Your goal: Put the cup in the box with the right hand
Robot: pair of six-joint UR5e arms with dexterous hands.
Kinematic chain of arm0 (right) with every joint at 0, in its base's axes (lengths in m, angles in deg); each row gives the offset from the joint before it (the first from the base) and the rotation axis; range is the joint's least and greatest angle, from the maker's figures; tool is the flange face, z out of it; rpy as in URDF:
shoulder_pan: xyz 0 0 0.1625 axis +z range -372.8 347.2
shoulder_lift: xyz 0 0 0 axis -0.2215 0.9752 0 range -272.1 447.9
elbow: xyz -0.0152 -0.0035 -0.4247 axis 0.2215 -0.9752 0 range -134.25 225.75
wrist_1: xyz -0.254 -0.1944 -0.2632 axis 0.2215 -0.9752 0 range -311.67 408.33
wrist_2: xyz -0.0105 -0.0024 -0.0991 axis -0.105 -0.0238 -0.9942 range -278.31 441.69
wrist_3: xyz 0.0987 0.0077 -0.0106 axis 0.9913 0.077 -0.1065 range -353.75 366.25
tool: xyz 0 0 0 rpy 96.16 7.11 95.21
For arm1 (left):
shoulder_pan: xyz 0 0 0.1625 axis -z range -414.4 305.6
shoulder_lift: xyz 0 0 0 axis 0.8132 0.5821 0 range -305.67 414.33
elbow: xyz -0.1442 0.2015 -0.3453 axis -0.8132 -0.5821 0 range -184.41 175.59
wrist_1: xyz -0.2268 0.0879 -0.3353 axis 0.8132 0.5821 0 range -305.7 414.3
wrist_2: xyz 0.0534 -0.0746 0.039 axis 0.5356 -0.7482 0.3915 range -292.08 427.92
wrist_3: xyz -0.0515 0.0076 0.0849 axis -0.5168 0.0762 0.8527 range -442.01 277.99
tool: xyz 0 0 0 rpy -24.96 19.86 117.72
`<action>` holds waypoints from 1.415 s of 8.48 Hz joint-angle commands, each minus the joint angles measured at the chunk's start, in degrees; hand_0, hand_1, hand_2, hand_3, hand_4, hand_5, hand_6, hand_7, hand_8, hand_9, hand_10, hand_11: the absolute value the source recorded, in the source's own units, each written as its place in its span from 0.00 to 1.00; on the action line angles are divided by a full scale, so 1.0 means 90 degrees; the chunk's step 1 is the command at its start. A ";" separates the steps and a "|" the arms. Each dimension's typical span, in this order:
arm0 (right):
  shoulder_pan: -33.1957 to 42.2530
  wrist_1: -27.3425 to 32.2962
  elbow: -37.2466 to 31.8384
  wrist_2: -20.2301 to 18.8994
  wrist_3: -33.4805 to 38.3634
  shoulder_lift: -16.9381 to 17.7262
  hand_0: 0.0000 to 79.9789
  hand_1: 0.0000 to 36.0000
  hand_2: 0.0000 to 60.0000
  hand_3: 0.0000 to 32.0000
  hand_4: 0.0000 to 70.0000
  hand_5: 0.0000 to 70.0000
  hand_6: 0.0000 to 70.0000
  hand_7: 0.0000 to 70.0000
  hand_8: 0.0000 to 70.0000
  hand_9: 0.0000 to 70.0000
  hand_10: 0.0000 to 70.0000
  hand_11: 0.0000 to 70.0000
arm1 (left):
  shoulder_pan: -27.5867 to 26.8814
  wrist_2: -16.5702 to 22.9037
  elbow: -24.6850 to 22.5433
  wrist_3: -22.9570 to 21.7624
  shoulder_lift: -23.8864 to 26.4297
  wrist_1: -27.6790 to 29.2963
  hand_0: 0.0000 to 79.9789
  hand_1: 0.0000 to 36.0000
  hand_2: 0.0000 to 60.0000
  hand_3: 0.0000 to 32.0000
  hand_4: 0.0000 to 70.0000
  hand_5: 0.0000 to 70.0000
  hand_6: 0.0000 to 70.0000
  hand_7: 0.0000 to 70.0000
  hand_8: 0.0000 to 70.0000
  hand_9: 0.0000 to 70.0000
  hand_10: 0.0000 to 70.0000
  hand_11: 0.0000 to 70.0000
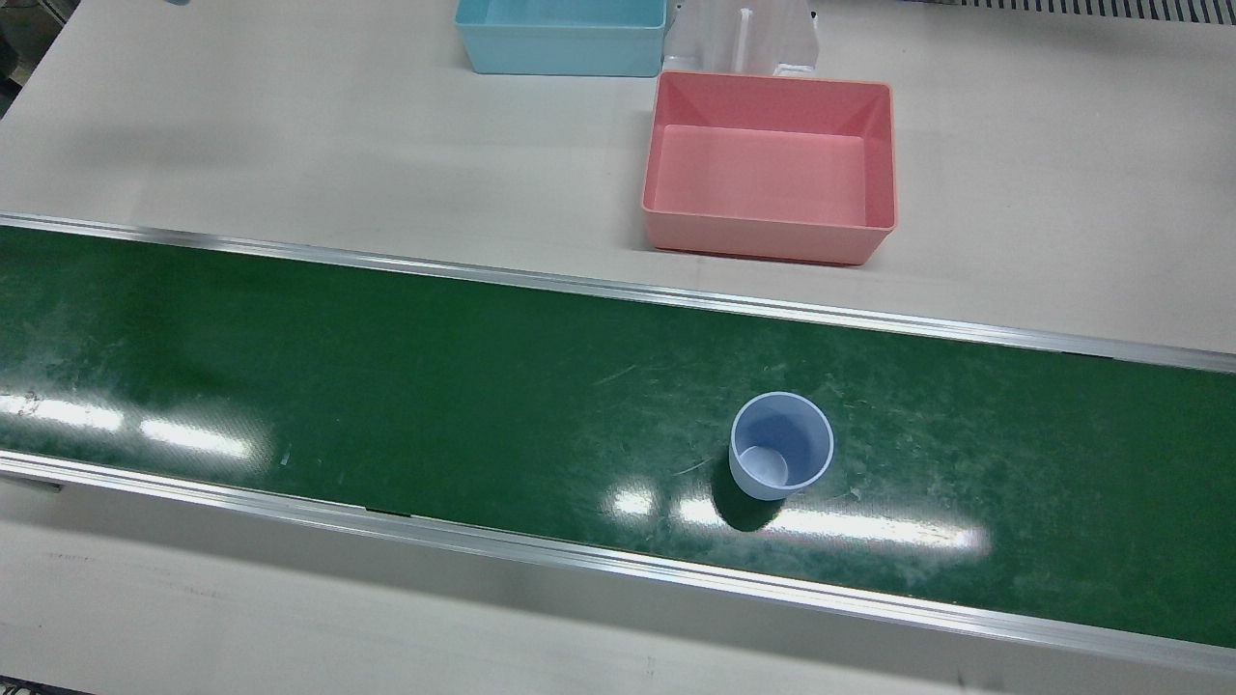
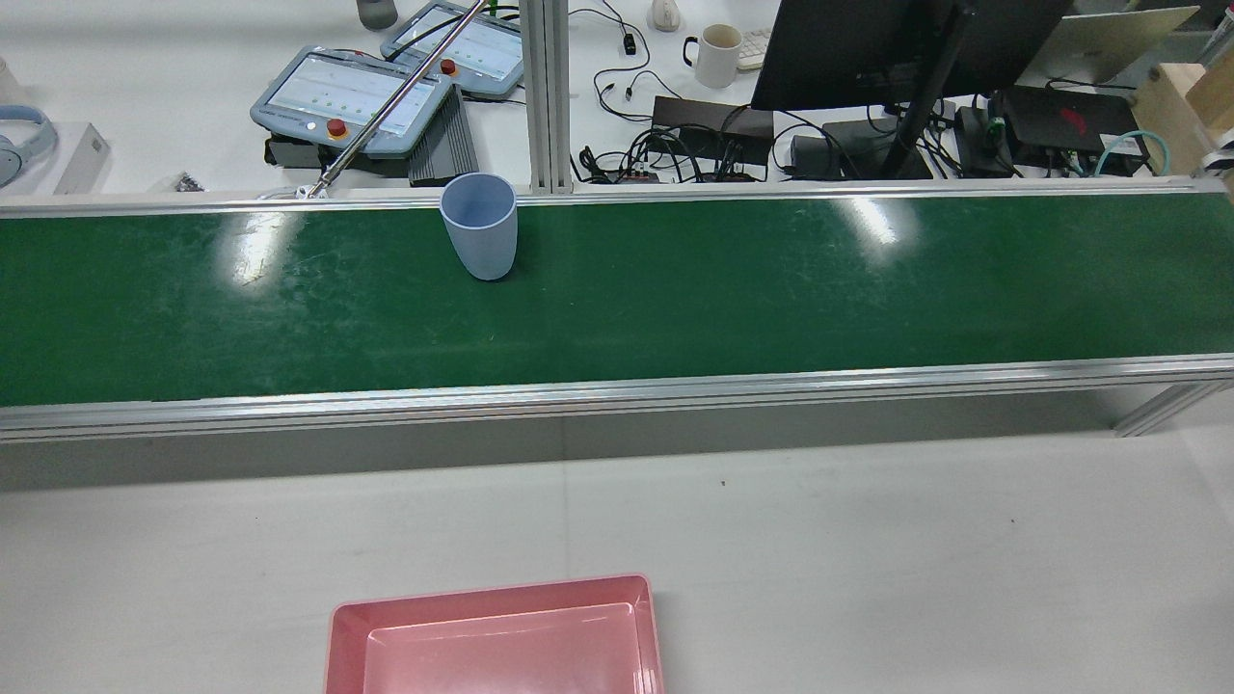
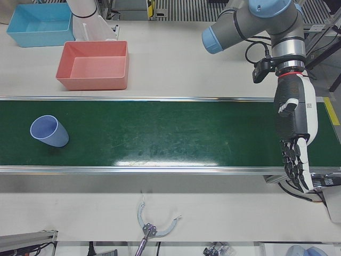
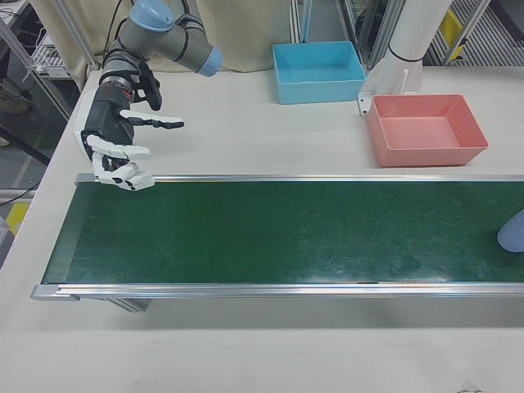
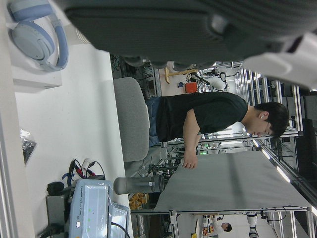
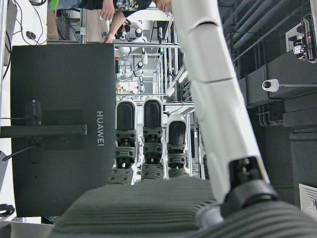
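A pale blue plastic cup (image 1: 781, 445) stands upright and empty on the green conveyor belt (image 1: 386, 386), mouth up, nearer the belt's operator-side rail than the robot-side rail; nothing touches it. In the rear view the same cup (image 2: 479, 226) sits close to the far rail, left of centre. The pink rectangular plastic box (image 1: 770, 166) rests on the white table (image 1: 290, 145) on the robot's side of the belt, just beyond the rail and roughly in line with the cup, its interior bare. A light blue rectangular plastic box (image 1: 561, 36) sits farther back on the table, beside a white arm pedestal base (image 1: 744, 39). The right hand (image 4: 123, 147) hangs over the table edge at the far end of the belt, well apart from the cup, fingers spread and grasping nothing. The left hand (image 3: 294, 141) hangs over the opposite end of the belt with its fingers pointing nearly sideways toward the operator side, extended and empty. The left-front view shows the cup (image 3: 49, 131) at the belt's other end from that hand. A grey reaching tool with a forked end (image 3: 154, 226) lies on the near table strip. The left hand view shows a seated person in a dark shirt (image 5: 208, 116) and blue headphones (image 5: 39, 34) on a desk.
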 commanded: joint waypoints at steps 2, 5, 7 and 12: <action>0.0016 -0.0012 0.0069 -0.0003 0.0003 -0.0018 1.00 0.77 0.00 0.00 0.36 0.22 0.25 0.88 0.47 0.60 0.38 0.58 | -0.0001 0.0001 0.0018 -0.0056 -0.0028 0.0052 0.00 0.00 0.00 0.00 0.00 0.00 0.00 0.00 0.00 0.00 0.00 0.00; 0.0007 -0.0012 0.0059 -0.0003 -0.0007 -0.0018 1.00 0.77 0.00 0.00 0.38 0.21 0.25 0.89 0.46 0.60 0.37 0.57 | -0.0001 0.0001 0.0018 -0.0056 -0.0028 0.0052 0.00 0.00 0.00 0.00 0.00 0.00 0.00 0.00 0.00 0.00 0.00 0.00; 0.0016 -0.0022 0.0059 -0.0003 -0.0007 -0.0018 1.00 0.77 0.00 0.00 0.40 0.21 0.25 0.90 0.47 0.60 0.38 0.59 | -0.0001 0.0001 0.0018 -0.0056 -0.0037 0.0052 0.00 0.00 0.00 0.00 0.00 0.00 0.00 0.00 0.00 0.00 0.00 0.00; 0.0017 -0.0022 0.0069 -0.0003 -0.0017 -0.0018 1.00 0.78 0.00 0.00 0.46 0.21 0.25 0.88 0.45 0.58 0.36 0.55 | -0.0001 0.0001 0.0018 -0.0056 -0.0037 0.0052 0.00 0.00 0.00 0.00 0.00 0.00 0.00 0.00 0.00 0.00 0.00 0.00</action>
